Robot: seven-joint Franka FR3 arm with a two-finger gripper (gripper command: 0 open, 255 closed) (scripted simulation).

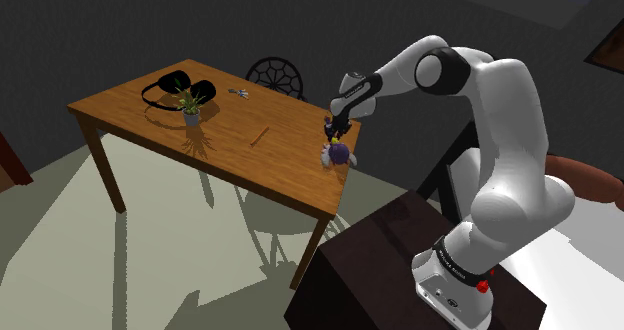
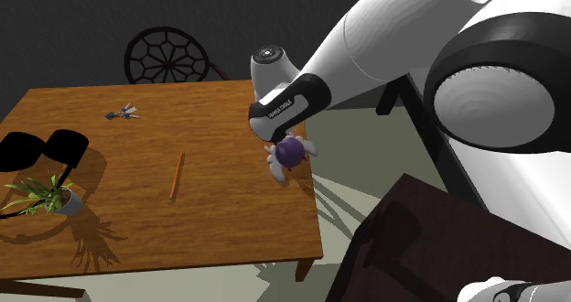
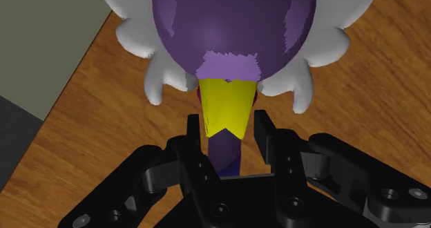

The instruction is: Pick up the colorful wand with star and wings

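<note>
One wooden table (image 1: 270, 163) in a dark-walled room; jaws clasp the purple winged wand (image 3: 228, 26) near its edge.

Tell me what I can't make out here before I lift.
- Wand: wrist view, head's top cut off by the edge.
- Wand's handle end: wrist view, hidden behind the gripper.

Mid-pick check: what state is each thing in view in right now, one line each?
wand: clasped by its handle, head pointing down at the table edge.
gripper: shut on the wand.
potted plant: upright on the table.
black headphones: lying flat.
thin stick: lying flat.
</note>
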